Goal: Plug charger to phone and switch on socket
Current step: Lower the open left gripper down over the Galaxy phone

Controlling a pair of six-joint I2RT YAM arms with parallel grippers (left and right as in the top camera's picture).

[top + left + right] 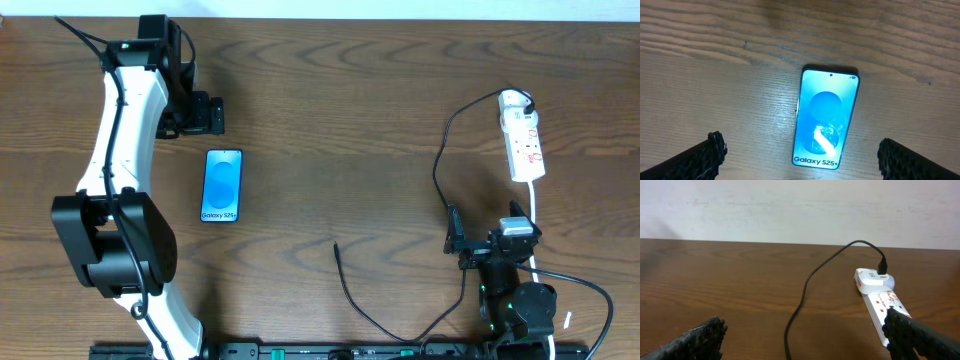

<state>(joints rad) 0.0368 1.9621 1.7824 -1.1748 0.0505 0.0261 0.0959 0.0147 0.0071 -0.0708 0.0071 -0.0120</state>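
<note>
Left gripper (214, 115), jaws spread wide, hangs just beside the phone (221, 185), which lies screen-up on the counter (330, 120). Right gripper (486, 232), jaws spread, sits near the socket (525, 145). The charger's (337, 250) loose tip lies between both arms.

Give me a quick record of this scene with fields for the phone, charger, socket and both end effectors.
phone: flat black-edged smartphone with blue screen, face up, nothing plugged in
charger: thin black cable, one end at the socket, loose tip on the dark wooden table, apart from the phone
socket: narrow white power strip, table's right side
left end effector: open, empty, near phone
right end effector: open, empty, near socket
</note>
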